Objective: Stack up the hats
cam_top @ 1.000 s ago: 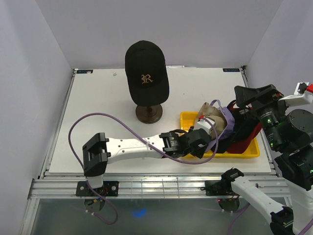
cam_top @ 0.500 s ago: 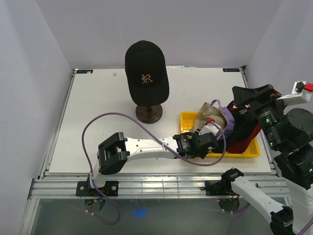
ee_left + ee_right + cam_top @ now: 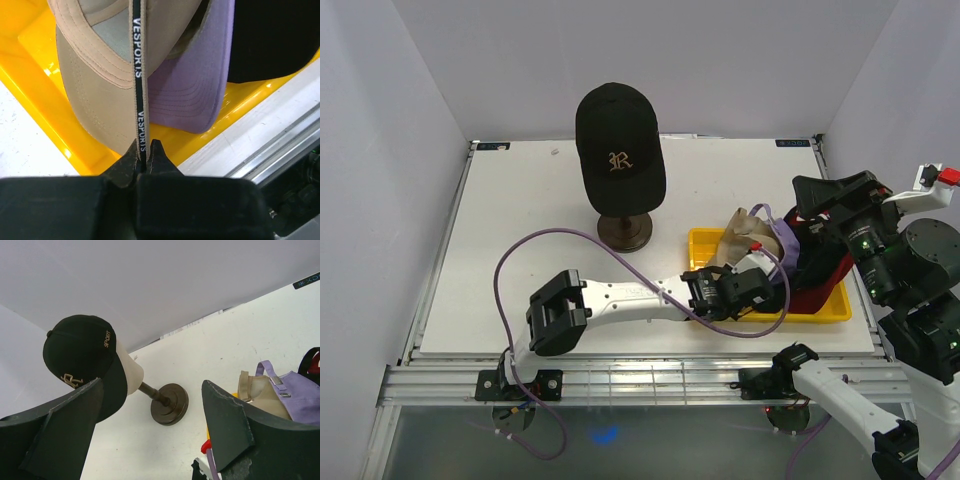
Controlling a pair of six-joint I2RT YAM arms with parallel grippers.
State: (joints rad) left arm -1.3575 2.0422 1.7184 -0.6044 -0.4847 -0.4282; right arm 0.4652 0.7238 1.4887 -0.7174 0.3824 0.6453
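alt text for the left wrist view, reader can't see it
The left gripper is shut on a thin strap printed VESPORTS that runs up across a tan cap. A lavender brim and a black cap lie beside it in a yellow tray.

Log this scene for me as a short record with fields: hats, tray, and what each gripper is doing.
On stand: black hat on the mannequin head
In yellow tray: tan hat, lavender hat, red hat, bunched together
Left gripper: fingers shut on a black strap lying across the tan hat's brim
Right gripper: open, holding nothing, near the tray's right end
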